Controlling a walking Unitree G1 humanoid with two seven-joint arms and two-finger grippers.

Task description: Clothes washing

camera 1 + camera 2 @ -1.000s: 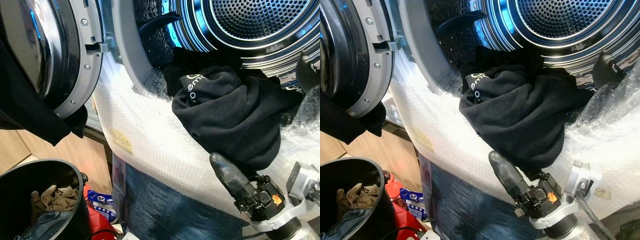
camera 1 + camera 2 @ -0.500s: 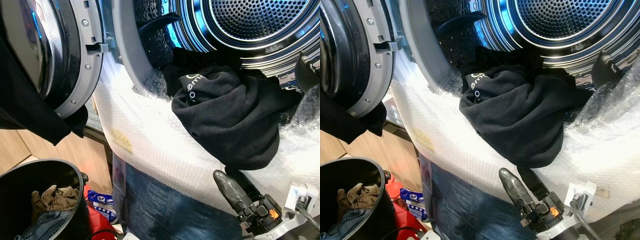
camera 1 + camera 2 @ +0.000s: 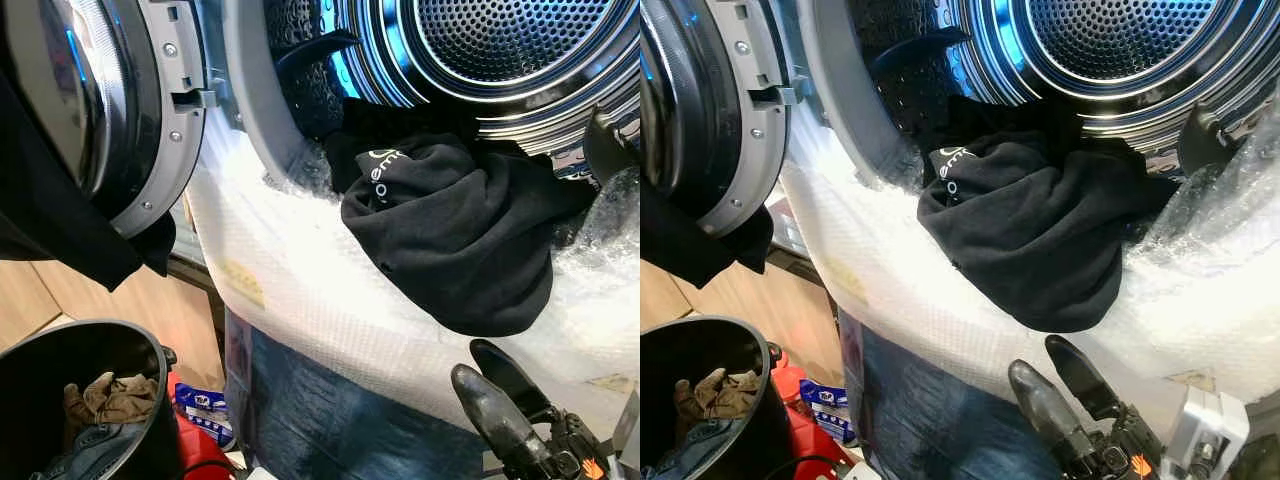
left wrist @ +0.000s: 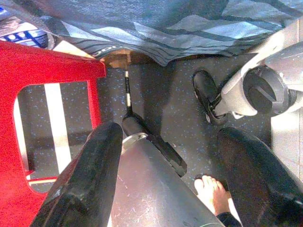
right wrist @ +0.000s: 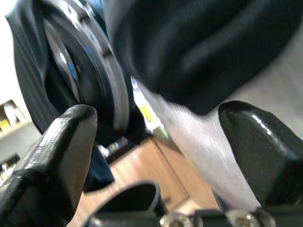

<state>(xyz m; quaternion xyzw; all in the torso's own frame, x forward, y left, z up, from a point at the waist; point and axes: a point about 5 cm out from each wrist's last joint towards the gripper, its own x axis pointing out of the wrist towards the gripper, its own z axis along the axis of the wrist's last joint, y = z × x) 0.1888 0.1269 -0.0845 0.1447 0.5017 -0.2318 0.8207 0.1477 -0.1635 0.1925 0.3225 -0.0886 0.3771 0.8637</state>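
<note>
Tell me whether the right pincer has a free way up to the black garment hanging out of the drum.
Probably yes: the right pincer sits open just below the black garment, which droops over the bubble wrap, with nothing between them.

Both eye views look forward and down from close range at the washer drum opening, sharing the black garment, open door at left and bucket near left. The left wrist view faces the floor; the right wrist view looks up past the garment toward the door.
</note>
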